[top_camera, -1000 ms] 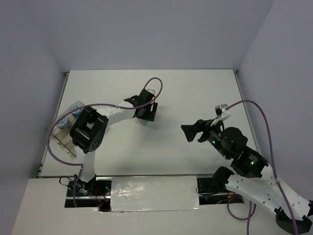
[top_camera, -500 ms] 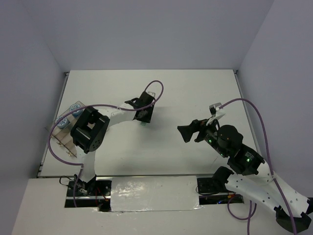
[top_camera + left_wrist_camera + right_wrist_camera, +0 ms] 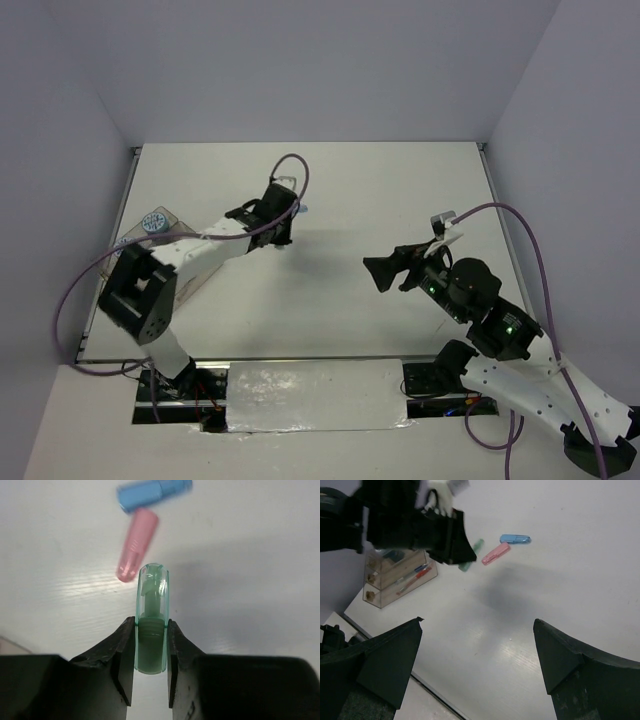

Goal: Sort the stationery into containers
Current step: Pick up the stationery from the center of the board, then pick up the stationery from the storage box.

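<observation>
The left pincer is clamped on the green capsule by its near end only; a quick swing left toward the tray could lever it loose.

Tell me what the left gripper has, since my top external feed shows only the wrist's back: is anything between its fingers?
Observer: Yes. The left gripper is shut on the green capsule, which juts out ahead of it.
Operator: Anything else lying nearby?
Observer: The pink capsule and blue capsule lie just beyond it, ends nearly touching.
Operator: Does the tray hold anything?
Observer: The right wrist view shows red and blue pens in the clear tray.
</observation>
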You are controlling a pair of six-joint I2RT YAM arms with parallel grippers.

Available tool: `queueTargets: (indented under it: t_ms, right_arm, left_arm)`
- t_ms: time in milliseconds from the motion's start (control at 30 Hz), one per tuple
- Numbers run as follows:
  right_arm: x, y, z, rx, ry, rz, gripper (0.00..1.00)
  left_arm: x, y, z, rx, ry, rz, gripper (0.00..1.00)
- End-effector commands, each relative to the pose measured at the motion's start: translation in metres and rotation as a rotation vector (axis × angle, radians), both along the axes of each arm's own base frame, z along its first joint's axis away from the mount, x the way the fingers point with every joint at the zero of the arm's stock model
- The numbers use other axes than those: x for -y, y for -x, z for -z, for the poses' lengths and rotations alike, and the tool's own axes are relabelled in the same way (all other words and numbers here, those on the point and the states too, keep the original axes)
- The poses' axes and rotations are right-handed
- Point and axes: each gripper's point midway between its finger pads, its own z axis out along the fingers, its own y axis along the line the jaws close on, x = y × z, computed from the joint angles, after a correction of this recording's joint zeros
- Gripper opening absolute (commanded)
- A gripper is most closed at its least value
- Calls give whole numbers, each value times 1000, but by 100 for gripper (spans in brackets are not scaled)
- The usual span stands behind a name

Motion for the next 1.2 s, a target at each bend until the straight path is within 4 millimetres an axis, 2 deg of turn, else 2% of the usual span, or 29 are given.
queueTargets:
  t_ms: [0,33,67,100,133,167,267,333,367,400,467,500,567,600,667,767,967,1033,1067,1167]
  right_arm:
    - [2,0,-9,42,-16,3,100]
    - [3,0,-10,46,-20,3,100]
    - [3,1,-10,49,-21,1,100]
    - [4,1,-10,53,-19,-1,100]
    - [4,2,-11,57,-15,-1,100]
    - [4,3,-11,62,-13,-10,100]
    - [6,4,-13,80,-10,-13,100]
    - [7,5,-15,95,-15,-13,100]
    - [6,5,-16,100,-18,-16,100]
    - [5,6,-16,106,-18,-24,100]
    - [4,6,-18,123,-31,-30,100]
    - [2,6,-18,125,-31,-41,100]
    - [0,6,-18,129,-31,-49,100]
    - [-2,7,-17,128,-27,-59,100]
    - [-3,8,-17,129,-23,-71,100]
    - [-3,11,-15,136,-9,-88,100]
    - [2,16,-14,155,-9,-89,100]
    - [3,17,-15,160,-13,-92,100]
    - [2,16,-15,158,-11,-92,100]
    - [0,17,-15,155,-11,-102,100]
  left_arm:
    - [-37,-16,-82,203,60,-182,0]
    - [-49,-16,-88,215,58,-220,0]
    - [-75,-19,-101,250,46,-297,0]
    - [-93,-17,-101,244,20,-331,0]
    - [-109,-17,-109,257,13,-358,0]
    - [-141,-21,-111,256,-13,-432,0]
    - [-201,-19,-120,247,-110,-516,0]
    - [-230,-21,-126,278,-201,-501,0]
    - [-236,-22,-125,283,-244,-468,0]
    - [-248,-16,-116,260,-363,-400,0]
    - [-264,-19,-116,287,-464,-354,0]
    - [-269,-13,-100,253,-528,-279,0]
    - [-272,-15,-95,284,-556,-236,0]
    - [-276,-5,-76,250,-586,-226,0]
    - [-281,2,-58,240,-580,-230,0]
    - [-298,11,-40,209,-610,-300,0]
    - [-309,16,-28,175,-628,-348,0]
    - [-313,19,-26,174,-622,-369,7]
    - [-314,21,-26,177,-619,-385,16]
    - [-314,23,-25,188,-611,-396,29]
